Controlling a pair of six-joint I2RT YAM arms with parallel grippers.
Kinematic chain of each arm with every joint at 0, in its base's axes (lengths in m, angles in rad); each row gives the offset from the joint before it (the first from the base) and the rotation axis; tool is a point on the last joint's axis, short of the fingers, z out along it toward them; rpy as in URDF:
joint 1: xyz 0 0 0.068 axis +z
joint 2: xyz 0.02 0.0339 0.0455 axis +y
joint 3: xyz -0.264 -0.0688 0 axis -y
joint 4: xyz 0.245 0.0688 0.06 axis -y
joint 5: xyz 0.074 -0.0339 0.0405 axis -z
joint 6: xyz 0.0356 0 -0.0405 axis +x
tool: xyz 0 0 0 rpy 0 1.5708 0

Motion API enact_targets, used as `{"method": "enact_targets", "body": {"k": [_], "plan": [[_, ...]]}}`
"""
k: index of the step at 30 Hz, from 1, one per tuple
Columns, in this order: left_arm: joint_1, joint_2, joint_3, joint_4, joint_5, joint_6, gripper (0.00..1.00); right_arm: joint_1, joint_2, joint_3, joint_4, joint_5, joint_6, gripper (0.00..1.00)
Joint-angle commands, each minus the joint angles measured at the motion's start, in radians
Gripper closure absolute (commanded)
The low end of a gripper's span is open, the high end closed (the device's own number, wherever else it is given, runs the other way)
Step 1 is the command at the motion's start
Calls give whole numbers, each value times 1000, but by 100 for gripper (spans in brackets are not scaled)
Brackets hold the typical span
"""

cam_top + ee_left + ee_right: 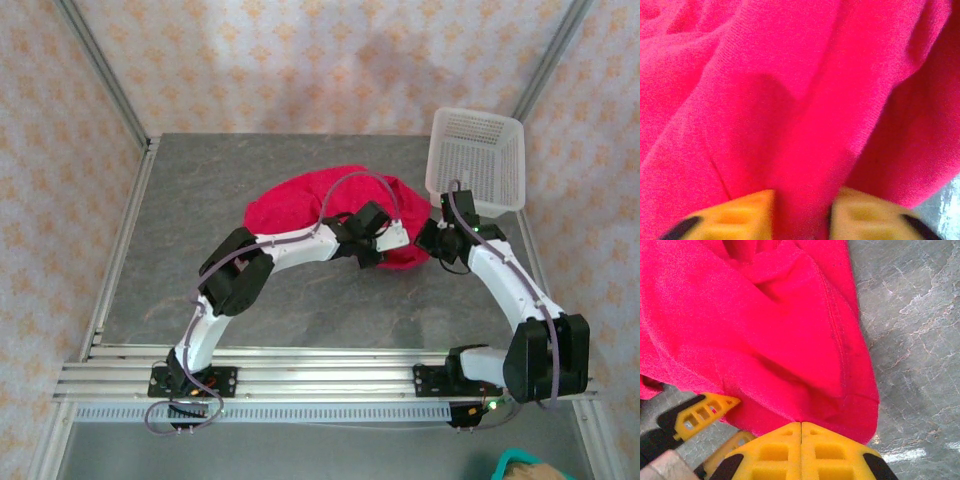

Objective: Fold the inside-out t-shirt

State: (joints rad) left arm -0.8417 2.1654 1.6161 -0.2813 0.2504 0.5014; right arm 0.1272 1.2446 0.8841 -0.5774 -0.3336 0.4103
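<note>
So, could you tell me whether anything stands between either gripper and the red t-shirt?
Nothing visible does. The left gripper already has a fold of the t-shirt between its jaws, and the right gripper is shut empty above the cloth's edge.

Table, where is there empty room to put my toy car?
Bare table lies left of the t-shirt, behind it by the far wall, and in front of it. Crowded on the right: left gripper, right gripper and basket.

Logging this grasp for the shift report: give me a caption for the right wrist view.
Right tool shut empty above the hem of the red shirt, grey table beside it.
</note>
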Motion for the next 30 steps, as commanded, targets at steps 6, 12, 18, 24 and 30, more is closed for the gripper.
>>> {"method": "enact_targets", "body": {"k": [6, 12, 18, 24, 30], "plan": [[47, -10, 266, -281, -31, -73, 100, -11, 10, 28, -31, 94, -61, 100], [37, -108, 329, -410, 54, -224, 100, -18, -19, 85, -24, 125, -109, 100], [-12, -244, 224, -432, 126, -343, 100, -21, -89, 145, -68, 45, -107, 100], [-72, -449, 57, -323, 207, -541, 100, -21, -182, 160, -192, 14, -96, 100], [-40, -304, 109, -337, 189, -627, 100, -23, -102, 129, -86, 84, -79, 100]]}}
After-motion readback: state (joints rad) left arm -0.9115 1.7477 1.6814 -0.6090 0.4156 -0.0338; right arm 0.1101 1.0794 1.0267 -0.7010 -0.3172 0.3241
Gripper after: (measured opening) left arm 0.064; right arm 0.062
